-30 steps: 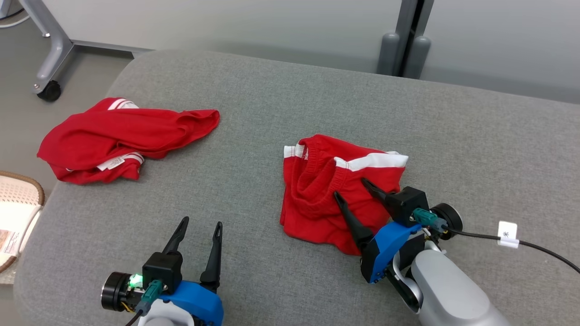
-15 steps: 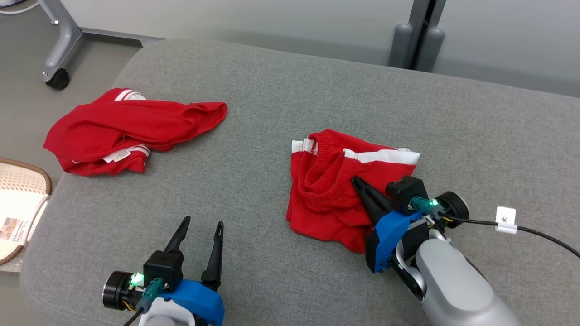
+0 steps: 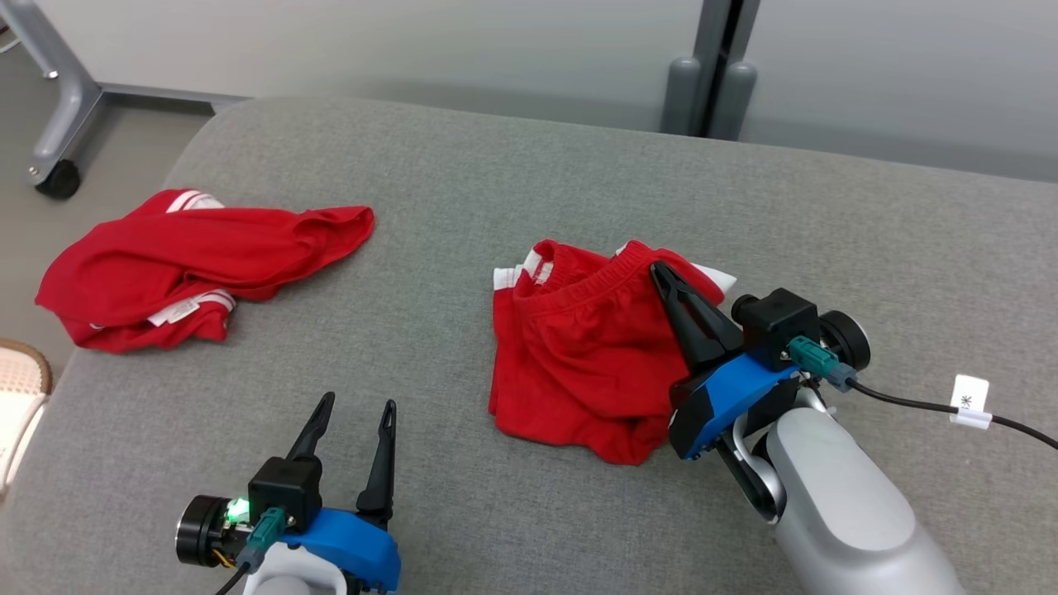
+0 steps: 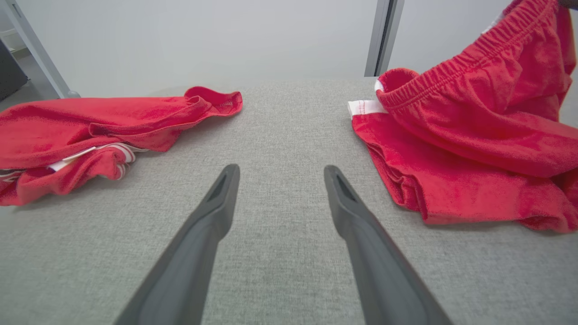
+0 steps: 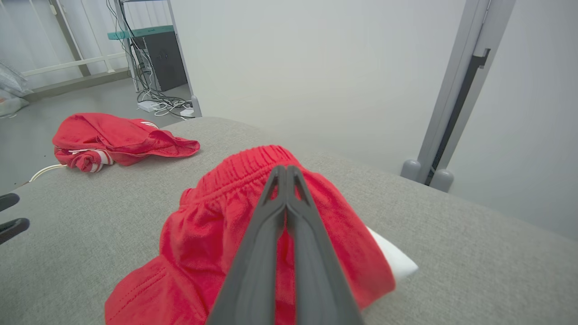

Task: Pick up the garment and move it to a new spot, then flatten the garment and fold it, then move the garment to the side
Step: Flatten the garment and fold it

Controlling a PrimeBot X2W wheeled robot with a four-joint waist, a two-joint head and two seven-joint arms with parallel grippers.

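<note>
left pincer [image 3: 357, 402]: near-left, low over bare counter [image 3: 463, 207], fingers spread, nothing between them, tips pointing far
near-left edge: counter corner rounds off just left of that pincer; woven basket [image 3: 21, 372] sits past the edge
open room: bare grey lane runs from the left pincer [image 4: 281, 169] out to the far edge, between the two garments; more bare cloth right of and beyond the red shorts [image 3: 579, 355]
right arm: pale forearm [image 3: 843, 512] enters from near-right, angled far-left; black cable [image 3: 901, 402] with a white tag trails off right
right pincer [image 3: 659, 268]: clenched on the shorts' elastic waistband, fingers pressed together [image 5: 284, 168], band lifted clear of the counter
red shorts [image 5: 203, 234]: centre-right of counter; near hem lies on the cloth, waistband side raised [image 4: 474, 149], white trim shows on the far-right side
second red garment [image 3: 182, 256]: far-left, crumpled, close to the left edge, well apart from the shorts
far edge: rounded; behind it a pale wall and a grey post [image 3: 702, 83]; wheeled frame leg [image 3: 58, 178] on the floor far-left
</note>
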